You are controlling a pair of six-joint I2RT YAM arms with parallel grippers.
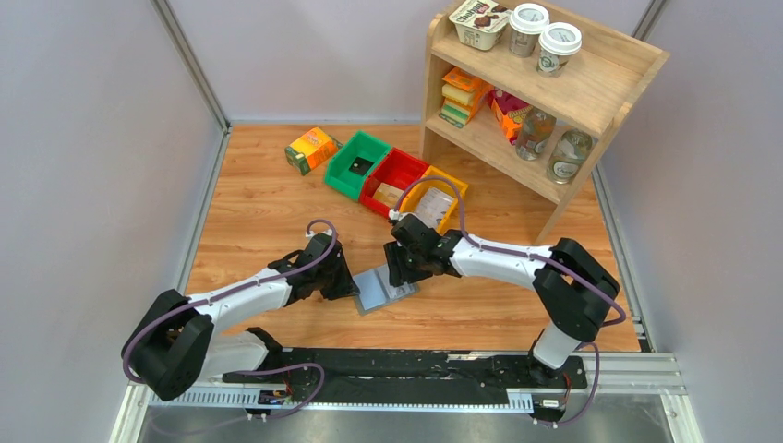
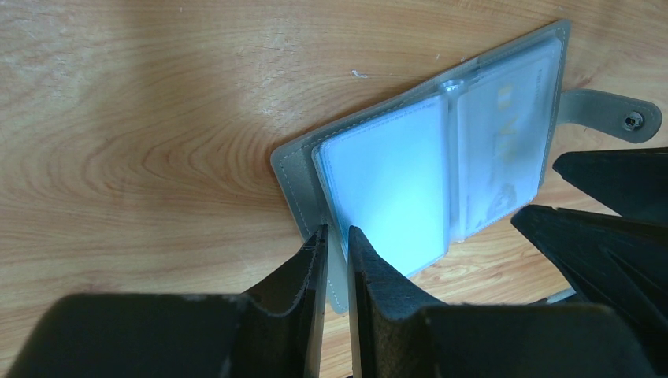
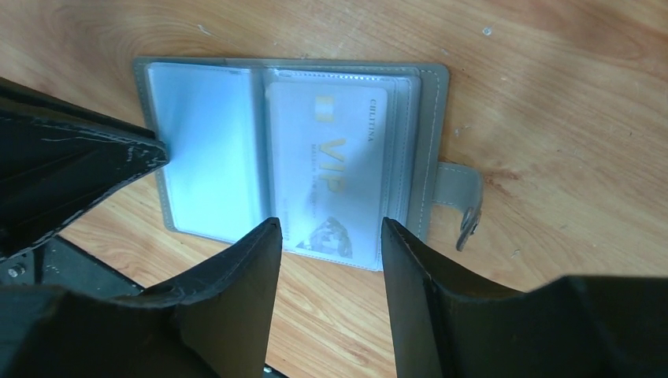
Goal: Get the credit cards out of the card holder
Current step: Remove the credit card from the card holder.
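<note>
The grey card holder (image 1: 383, 288) lies open on the wooden table between my two grippers. Its snap tab (image 3: 461, 197) sticks out on the right. A pale card with gold "VIP" lettering (image 3: 331, 157) sits in the clear pocket of the right half and also shows in the left wrist view (image 2: 508, 150). The left half shows an empty-looking blue-white pocket (image 2: 390, 189). A black card is visible in the green bin. My left gripper (image 2: 335, 236) is slightly open at the holder's left cover edge. My right gripper (image 3: 328, 228) is open, its fingers standing just off the near edge of the VIP card.
Green (image 1: 356, 164), red (image 1: 395, 180) and yellow (image 1: 434, 198) bins stand in a row behind the holder. An orange-green carton (image 1: 312, 149) lies to their left. A wooden shelf (image 1: 545, 92) with cups and packages stands at the back right. Walls enclose the table.
</note>
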